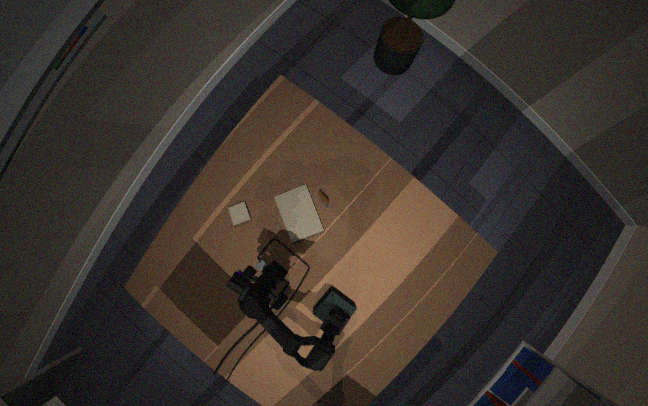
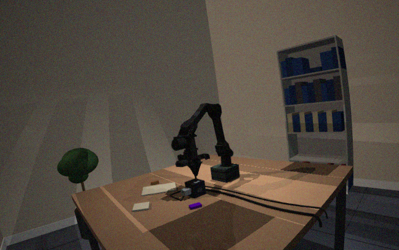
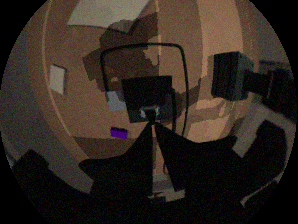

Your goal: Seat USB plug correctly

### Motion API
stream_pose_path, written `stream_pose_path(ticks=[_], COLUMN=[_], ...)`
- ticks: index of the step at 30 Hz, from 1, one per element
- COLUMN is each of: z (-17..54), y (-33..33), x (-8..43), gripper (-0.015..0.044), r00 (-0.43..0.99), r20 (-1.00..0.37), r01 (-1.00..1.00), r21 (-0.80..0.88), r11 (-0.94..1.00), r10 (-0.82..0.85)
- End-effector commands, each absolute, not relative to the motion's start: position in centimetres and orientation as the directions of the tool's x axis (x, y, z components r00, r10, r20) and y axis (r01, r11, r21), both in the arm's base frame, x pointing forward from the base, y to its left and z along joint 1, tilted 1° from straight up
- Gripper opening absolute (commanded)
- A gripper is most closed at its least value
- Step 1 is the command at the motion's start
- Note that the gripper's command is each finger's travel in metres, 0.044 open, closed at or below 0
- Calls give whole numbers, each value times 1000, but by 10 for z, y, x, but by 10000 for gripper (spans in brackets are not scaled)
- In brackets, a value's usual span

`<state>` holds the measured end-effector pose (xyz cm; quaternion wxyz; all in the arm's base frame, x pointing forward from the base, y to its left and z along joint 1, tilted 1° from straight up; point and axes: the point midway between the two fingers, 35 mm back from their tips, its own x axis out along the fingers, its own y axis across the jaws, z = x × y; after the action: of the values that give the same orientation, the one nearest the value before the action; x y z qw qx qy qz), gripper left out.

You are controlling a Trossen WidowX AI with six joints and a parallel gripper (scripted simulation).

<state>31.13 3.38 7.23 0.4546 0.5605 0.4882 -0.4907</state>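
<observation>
USB plug (image 3: 152,113) sits on top of the power cube (image 2: 195,187), in the socket up there, and my tool (image 2: 195,177) is squeezed tight on it. I hold it from straight above, with my tool pointing down at the cube, because the plug goes in and comes out that way. A grip from the top also lets me lift it, turn it round and push it back down in one line.

The plug looks small and pale, a little light patch at the very tip of my dark fingers. I cannot tell from here how deep it sits or which way round it faces. My guess is that the turning part is not done yet, so I hold on.

The cube is a small dark box near the middle of the desk (image 2: 308,185). A thin black cord (image 3: 180,76) loops out from it across the wood. Two thick black cables (image 2: 261,201) run from the cube toward the right edge of the desk.

A little purple block (image 2: 195,205) lies just beside the cube, toward the front. A big pale sheet (image 2: 158,188) and a small pale pad (image 2: 141,206) lie farther off. I should keep my arm away from all of these so nothing gets bumped off.
</observation>
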Motion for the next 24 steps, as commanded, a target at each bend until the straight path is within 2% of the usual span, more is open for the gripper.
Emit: stream_pose_path(ticks=[1, 24], z=[71, 69], y=[35, 35], x=[312, 312], gripper=[0, 0], r00=[42, 42], r20=[-993, -993], r01=[994, 994], r21=[31, 31], r11=[-107, -107], r10=[106, 106])
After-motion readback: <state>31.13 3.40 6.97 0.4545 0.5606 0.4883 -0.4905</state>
